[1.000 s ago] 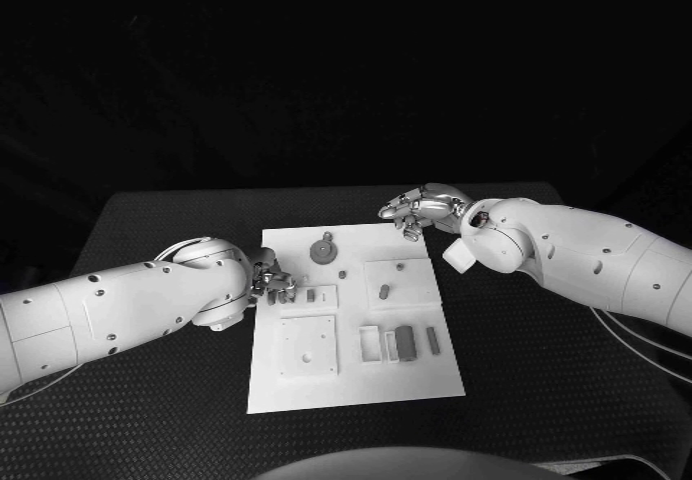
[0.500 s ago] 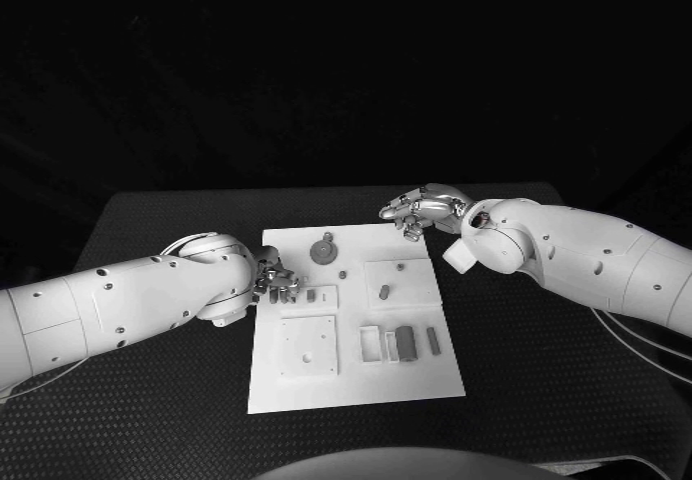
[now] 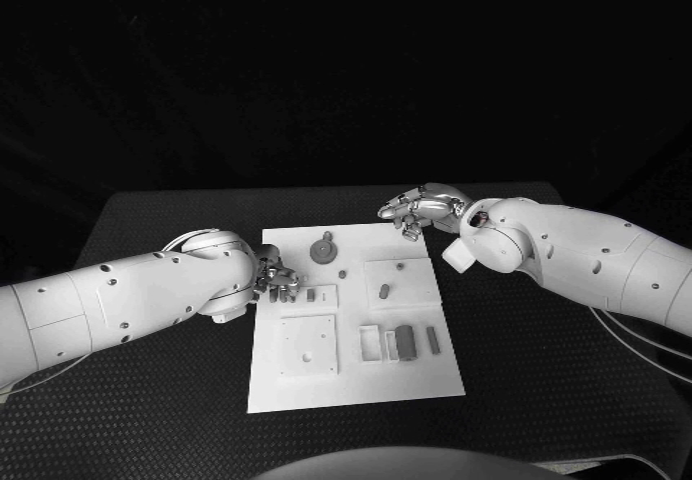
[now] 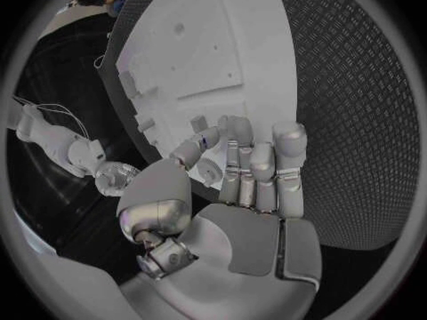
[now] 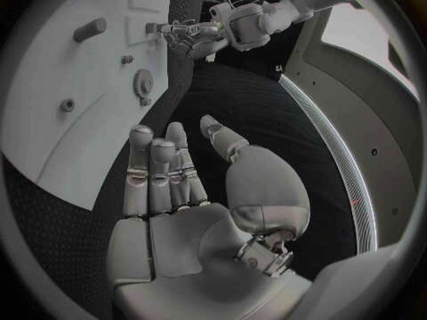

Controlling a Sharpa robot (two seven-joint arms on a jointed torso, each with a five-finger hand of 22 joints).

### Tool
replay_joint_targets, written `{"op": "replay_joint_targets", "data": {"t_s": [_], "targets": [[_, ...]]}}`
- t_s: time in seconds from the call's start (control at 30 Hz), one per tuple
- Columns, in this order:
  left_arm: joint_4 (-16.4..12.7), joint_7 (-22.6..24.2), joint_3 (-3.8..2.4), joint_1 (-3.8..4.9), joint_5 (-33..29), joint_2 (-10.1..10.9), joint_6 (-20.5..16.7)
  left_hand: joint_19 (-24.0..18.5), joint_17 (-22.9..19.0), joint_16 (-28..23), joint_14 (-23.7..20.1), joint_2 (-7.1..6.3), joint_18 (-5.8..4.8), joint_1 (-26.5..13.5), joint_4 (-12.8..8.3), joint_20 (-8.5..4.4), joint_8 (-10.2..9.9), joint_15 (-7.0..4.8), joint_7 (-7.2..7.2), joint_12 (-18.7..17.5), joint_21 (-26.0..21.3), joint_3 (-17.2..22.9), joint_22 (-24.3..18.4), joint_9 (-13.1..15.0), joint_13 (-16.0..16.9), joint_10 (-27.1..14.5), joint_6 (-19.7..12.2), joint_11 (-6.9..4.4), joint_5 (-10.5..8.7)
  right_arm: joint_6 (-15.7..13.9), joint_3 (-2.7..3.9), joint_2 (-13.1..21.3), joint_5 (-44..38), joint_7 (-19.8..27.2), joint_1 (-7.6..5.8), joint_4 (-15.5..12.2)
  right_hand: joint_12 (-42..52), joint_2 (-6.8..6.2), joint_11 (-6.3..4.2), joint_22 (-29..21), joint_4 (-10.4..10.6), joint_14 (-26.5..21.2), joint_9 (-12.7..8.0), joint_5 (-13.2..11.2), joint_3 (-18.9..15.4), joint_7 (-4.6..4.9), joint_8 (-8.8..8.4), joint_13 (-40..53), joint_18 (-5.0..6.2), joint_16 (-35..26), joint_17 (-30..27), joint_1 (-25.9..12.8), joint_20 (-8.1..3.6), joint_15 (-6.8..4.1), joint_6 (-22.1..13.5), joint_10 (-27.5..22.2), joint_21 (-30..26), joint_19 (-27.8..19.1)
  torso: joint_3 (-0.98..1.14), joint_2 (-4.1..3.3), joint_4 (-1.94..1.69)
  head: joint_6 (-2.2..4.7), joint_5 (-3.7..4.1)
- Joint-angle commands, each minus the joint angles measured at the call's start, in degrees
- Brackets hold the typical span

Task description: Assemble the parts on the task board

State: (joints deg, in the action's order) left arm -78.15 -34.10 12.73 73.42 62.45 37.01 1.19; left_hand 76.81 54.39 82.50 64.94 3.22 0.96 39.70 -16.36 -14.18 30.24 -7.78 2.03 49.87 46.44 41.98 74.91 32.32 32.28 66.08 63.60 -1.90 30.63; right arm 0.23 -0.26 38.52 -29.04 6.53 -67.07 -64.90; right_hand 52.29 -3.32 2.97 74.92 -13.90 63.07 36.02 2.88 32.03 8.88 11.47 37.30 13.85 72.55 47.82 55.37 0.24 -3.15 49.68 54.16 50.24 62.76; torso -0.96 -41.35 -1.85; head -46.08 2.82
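Note:
The white task board (image 3: 296, 385) lies in the middle of the table. On it are a round gear-like part (image 3: 326, 250), a small peg (image 3: 343, 271) and an oblong peg (image 3: 385, 291). My left hand (image 3: 274, 279) is at the board's left edge, over two small dark parts (image 3: 310, 295). In the left wrist view its fingers (image 4: 258, 163) are curled and close together above the board (image 4: 205, 43), the thumb reaching forward; whether it pinches a part is unclear. My right hand (image 3: 418, 211) hovers at the board's far right corner; its palm (image 5: 178, 242) is bare, thumb apart.
A square plate with holes (image 3: 307, 345) sits near the board's front left. Beside it are a pale slot (image 3: 371, 343), a dark block (image 3: 407, 341) and a thin bar (image 3: 433, 340). Black textured table (image 3: 159, 400) surrounds the board.
My left forearm has swung slightly inward toward the board, while its hand stays at the left edge. The right arm has not moved.

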Motion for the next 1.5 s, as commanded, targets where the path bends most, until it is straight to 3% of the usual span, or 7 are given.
{"op": "replay_joint_targets", "data": {"t_s": [0.03, 0.63, 1.5], "targets": [[0.3, 0.5, 0.30, -0.21, -0.3, -0.6, 1.8, 0.1, 0.1, 0.3, 2.2, 1.05, 4.35, 0.4, -0.4, -1.30, 0.4, -2.65, -1.08, 0.4, 0.4, 2.9, 1.3, 0.0, 0.1, 3.0, 3.0, -2.54, 0.45, 0.5, 0.01, -0.1, 0.1, 0.4, 0.03, 0.0, 0.3, 0.09, 0.00, 0.9, 0.3, -0.5, -0.1, 0.2, -0.1, 0.44, -0.20, -0.1, 1.15, -0.2, -0.1, -0.5, -0.40, -0.08, 0.1, -0.3, -0.2, -0.1, 0.01, 0.00, 0.02, -0.06, -0.05], [2.1, 1.1, 0.26, 0.10, -2.4, -1.3, 5.0, 0.2, 0.9, 0.7, 2.8, 0.66, 4.50, 0.7, -0.4, -1.51, 0.9, -2.82, -1.32, 0.6, 1.0, 3.2, 1.3, 0.3, 0.4, 3.5, 3.3, -2.70, 1.86, 0.6, 0.01, -0.2, 0.1, 0.5, 0.03, 0.1, 0.3, 0.10, 0.01, 0.9, 0.3, -0.5, -0.1, 0.2, -0.1, 0.44, -0.19, -0.1, 1.15, -0.2, -0.1, -0.5, -0.40, -0.08, 0.1, -0.3, -0.2, -0.2, 0.00, -0.01, 0.00, -0.06, 0.18], [2.5, 0.6, 0.06, 0.13, -2.4, -1.4, 5.2, 0.2, 1.6, 1.0, 3.3, 0.73, 4.51, 0.7, -0.4, -1.52, 1.1, -2.85, -1.40, 0.7, 1.2, 3.2, 1.3, 0.4, 0.5, 3.7, 3.4, -2.74, 2.29, 0.6, 0.01, -0.2, 0.1, 0.5, 0.04, 0.1, 0.3, 0.09, 0.01, 0.9, 0.3, -0.5, -0.1, 0.2, -0.2, 0.44, -0.19, -0.1, 1.15, -0.2, -0.1, -0.5, -0.40, -0.08, 0.1, -0.3, -0.2, -0.2, 0.01, 0.00, -0.02, -0.10, 0.24]]}}
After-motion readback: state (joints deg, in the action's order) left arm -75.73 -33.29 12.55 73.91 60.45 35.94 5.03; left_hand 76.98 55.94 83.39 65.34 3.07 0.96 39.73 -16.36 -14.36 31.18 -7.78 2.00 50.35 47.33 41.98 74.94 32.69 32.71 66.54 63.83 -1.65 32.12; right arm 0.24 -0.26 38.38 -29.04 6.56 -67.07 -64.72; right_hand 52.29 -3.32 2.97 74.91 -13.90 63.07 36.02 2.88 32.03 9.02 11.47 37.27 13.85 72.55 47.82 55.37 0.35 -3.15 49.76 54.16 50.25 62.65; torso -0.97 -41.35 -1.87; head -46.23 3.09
